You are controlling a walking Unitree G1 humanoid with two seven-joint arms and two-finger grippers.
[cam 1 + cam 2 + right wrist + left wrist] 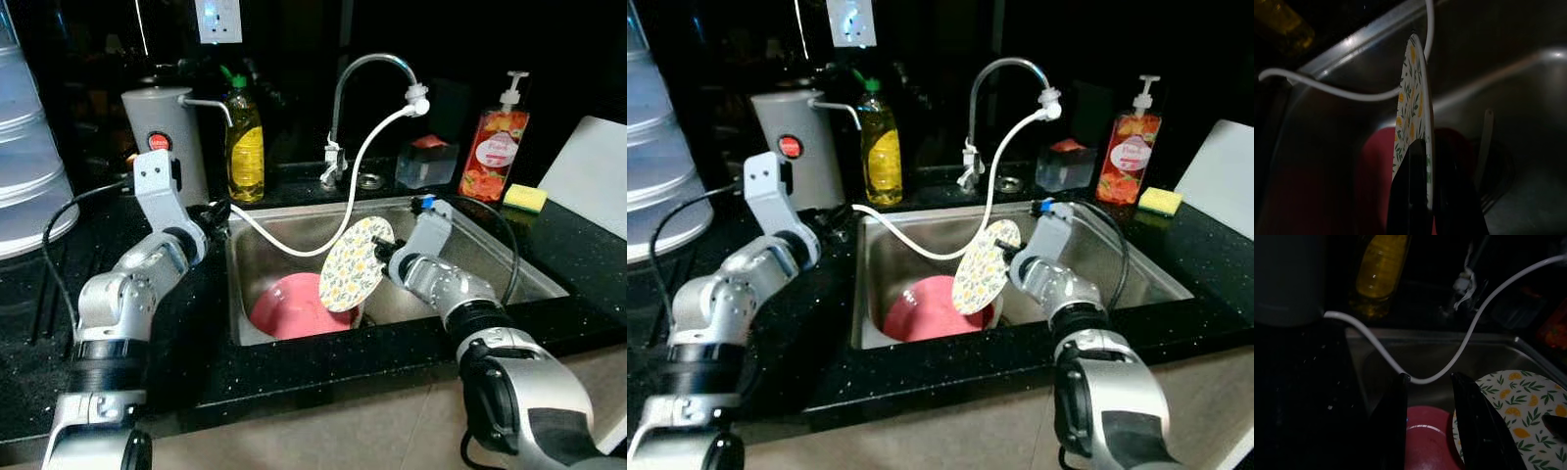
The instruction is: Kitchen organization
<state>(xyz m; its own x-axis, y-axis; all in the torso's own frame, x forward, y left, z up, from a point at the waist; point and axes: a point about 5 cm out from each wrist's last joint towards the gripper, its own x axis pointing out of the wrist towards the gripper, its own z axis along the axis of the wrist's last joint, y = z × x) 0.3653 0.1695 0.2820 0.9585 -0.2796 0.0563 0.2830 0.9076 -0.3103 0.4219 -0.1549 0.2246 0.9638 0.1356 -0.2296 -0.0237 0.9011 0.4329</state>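
Observation:
A white plate with a lemon-and-leaf pattern (357, 262) stands tilted on edge above the steel sink (490, 245). My right gripper (384, 251) is shut on its right rim; in the right wrist view the plate (1413, 107) runs edge-on between the black fingers (1408, 191). A pink plate (294, 308) lies flat on the sink bottom under it. My left gripper (217, 211) hovers at the sink's left rim, open and empty, its fingers (1396, 416) pointing over the pink plate (1425, 440).
A white hose (304, 245) sags from the faucet (377, 73) across the sink to a grey dispenser (167, 137). Yellow dish soap (244, 142), a red pump bottle (495, 147), a yellow sponge (525, 197) and a clear box (426, 162) line the back counter. A utensil (1484, 142) lies in the sink.

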